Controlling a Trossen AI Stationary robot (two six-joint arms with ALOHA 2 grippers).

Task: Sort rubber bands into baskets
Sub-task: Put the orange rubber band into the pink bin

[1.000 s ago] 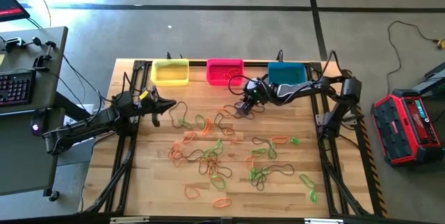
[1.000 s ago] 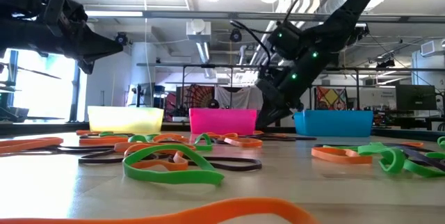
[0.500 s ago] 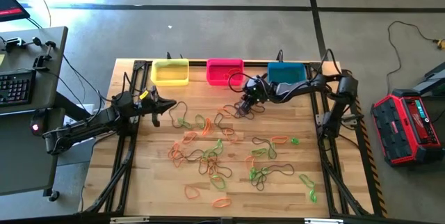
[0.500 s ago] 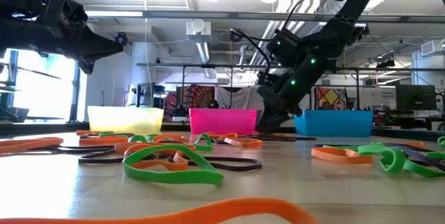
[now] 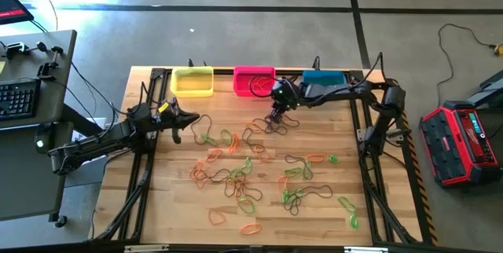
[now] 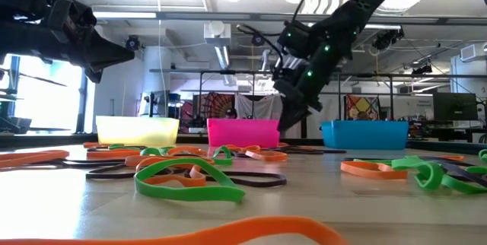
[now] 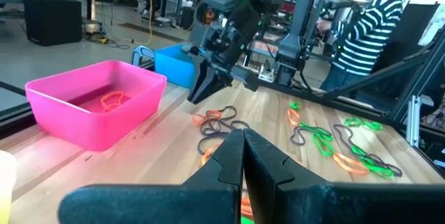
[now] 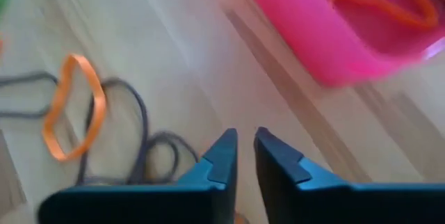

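Observation:
Many green, orange and dark rubber bands [image 5: 240, 176] lie loose on the wooden table. The yellow basket [image 5: 192, 81], the pink basket [image 5: 254, 81] and the teal basket [image 5: 322, 80] stand in a row at the far edge. One orange band [image 7: 111, 100] lies in the pink basket. My right gripper [image 5: 275, 116] hangs above a small heap of dark and orange bands [image 8: 73, 106], near the pink basket. Its fingers [image 8: 222, 156] are shut to a narrow slit, and no band shows between them. My left gripper [image 5: 182, 118] waits shut above the table's left part.
A person in a striped top [image 7: 361, 29] stands beyond the table's right side. The table's metal frame rails [image 5: 365, 151] run along its left and right edges. A red case [image 5: 460, 143] stands on the floor to the right.
My right gripper has risen off the heap of bands and gone toward the far edge and the pink basket, tipping steeper as it went. The heap lies where it was.

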